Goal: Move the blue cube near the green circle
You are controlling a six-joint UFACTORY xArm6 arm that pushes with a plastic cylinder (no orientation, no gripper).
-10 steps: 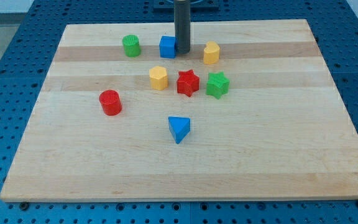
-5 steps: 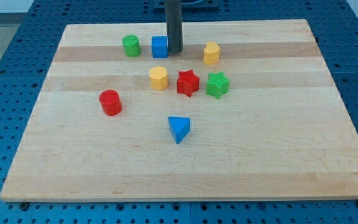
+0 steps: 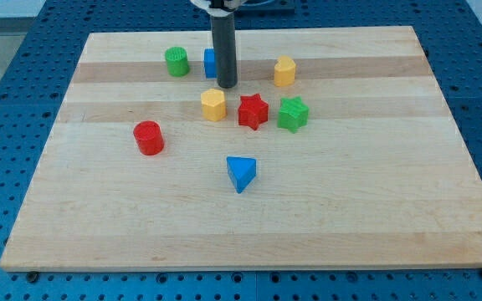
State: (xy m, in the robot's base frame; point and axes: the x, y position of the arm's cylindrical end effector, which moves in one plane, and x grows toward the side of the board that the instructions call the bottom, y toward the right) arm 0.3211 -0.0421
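The blue cube (image 3: 209, 62) sits near the view's top, mostly hidden behind my rod. The green circle (image 3: 176, 61), a short green cylinder, stands just to its left with a small gap between them. My tip (image 3: 227, 85) rests on the board just below and right of the blue cube, above the yellow hexagon block (image 3: 213, 104).
A yellow block (image 3: 284, 71) sits right of my rod. A red star (image 3: 253, 111) and a green star (image 3: 292, 114) sit in the middle row. A red cylinder (image 3: 149, 138) is at left. A blue triangle (image 3: 241, 174) lies lower centre on the wooden board (image 3: 375, 192).
The blue cube has slid left toward the green circle. My tip moved left with it, then down toward the view's bottom, in front of the cube.
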